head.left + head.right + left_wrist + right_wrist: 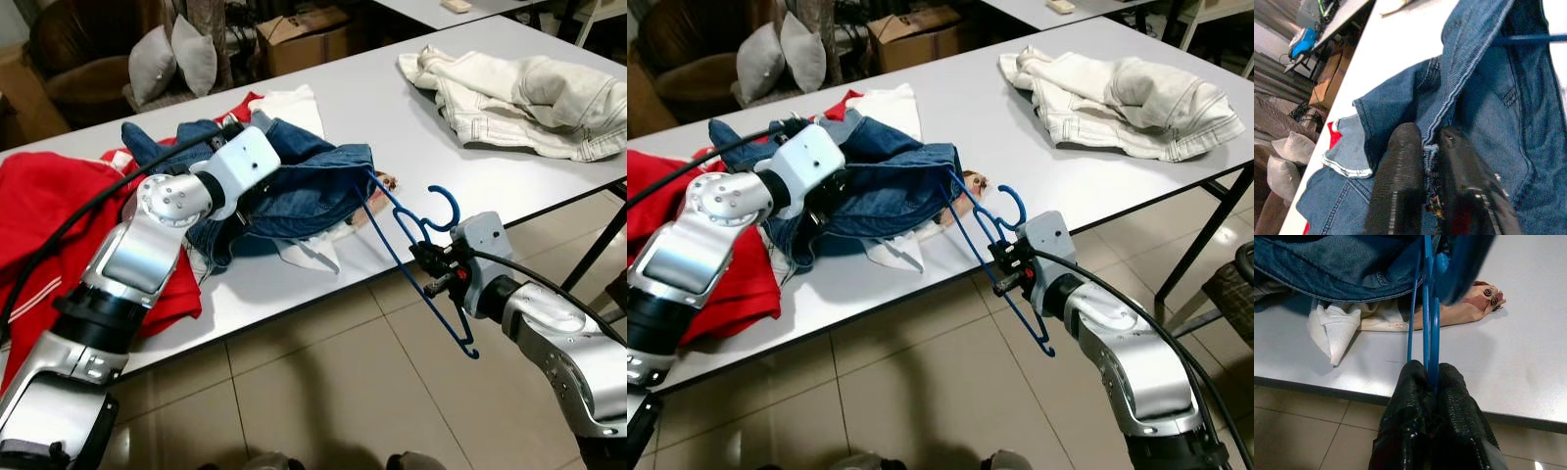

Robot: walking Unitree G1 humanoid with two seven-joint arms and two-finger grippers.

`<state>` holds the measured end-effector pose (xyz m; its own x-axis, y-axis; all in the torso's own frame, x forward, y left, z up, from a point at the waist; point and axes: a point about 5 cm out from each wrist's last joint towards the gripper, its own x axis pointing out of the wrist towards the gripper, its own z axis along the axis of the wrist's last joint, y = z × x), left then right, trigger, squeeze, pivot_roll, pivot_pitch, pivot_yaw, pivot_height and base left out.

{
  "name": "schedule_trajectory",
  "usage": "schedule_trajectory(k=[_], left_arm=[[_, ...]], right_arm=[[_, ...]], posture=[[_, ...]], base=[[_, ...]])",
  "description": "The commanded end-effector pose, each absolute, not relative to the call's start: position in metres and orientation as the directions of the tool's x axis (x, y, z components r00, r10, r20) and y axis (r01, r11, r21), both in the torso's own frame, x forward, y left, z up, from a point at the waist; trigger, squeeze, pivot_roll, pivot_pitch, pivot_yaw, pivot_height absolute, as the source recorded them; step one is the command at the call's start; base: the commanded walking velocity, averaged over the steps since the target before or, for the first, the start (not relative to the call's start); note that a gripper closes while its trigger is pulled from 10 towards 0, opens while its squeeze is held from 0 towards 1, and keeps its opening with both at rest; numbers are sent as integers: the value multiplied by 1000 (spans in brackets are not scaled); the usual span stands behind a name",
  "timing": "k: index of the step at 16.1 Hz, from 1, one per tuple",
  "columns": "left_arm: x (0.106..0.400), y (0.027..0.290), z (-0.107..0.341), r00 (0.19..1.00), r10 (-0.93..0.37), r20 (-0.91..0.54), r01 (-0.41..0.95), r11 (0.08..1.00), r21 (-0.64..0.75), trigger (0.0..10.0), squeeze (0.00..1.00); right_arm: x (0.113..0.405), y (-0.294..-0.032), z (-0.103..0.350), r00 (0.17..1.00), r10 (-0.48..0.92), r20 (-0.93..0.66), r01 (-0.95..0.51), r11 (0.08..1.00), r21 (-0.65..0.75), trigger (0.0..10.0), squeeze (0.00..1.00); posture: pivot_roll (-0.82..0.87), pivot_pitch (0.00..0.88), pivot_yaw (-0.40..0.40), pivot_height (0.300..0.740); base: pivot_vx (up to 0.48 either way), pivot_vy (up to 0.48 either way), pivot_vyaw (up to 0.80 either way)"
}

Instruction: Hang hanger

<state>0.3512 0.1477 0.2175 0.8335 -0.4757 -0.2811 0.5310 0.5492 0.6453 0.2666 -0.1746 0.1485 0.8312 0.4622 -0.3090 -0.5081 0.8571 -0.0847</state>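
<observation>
Now my right gripper (436, 269) pinches blue hanger (416, 257) at neck, fingers closed on wire, past table (392, 127) edge; one hanger arm reaches into jeans (294, 186). My left gripper (1425, 196) clamps denim waistband edge, likely to keep opening taut for threading. Red garment (49, 206) and white jeans (519, 98) lie apart.

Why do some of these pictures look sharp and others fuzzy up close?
Both eye views are evenly lit and sharp, with soft shadows under the table. In the right wrist view the blue hanger blurs near the lens, most at its hook. In the left wrist view the black fingers look soft and the jeans a little hazy.
</observation>
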Motion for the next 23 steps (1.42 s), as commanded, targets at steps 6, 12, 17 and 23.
schedule_trajectory(k=[6,12,17,23], left_arm=[[360,165,211,838,-403,-368,536,476,697,0,0],[354,149,219,790,-524,-319,609,608,510,0,0],[356,136,268,720,-648,-249,673,564,479,0,0],[341,117,326,566,-824,-31,814,552,180,0,0]], right_arm=[[266,-168,146,810,499,-308,-536,843,-44,10000,0],[277,-155,146,755,560,-341,-557,822,118,10000,0],[341,-131,194,787,596,-161,-541,791,285,10000,0],[367,-72,226,692,721,-30,-648,639,414,10000,0]], posture=[[-120,36,159,740],[-117,48,125,740],[-104,43,109,740],[-88,38,111,740]], base=[[0,0,0],[0,0,0],[0,0,0],[0,0,0]])
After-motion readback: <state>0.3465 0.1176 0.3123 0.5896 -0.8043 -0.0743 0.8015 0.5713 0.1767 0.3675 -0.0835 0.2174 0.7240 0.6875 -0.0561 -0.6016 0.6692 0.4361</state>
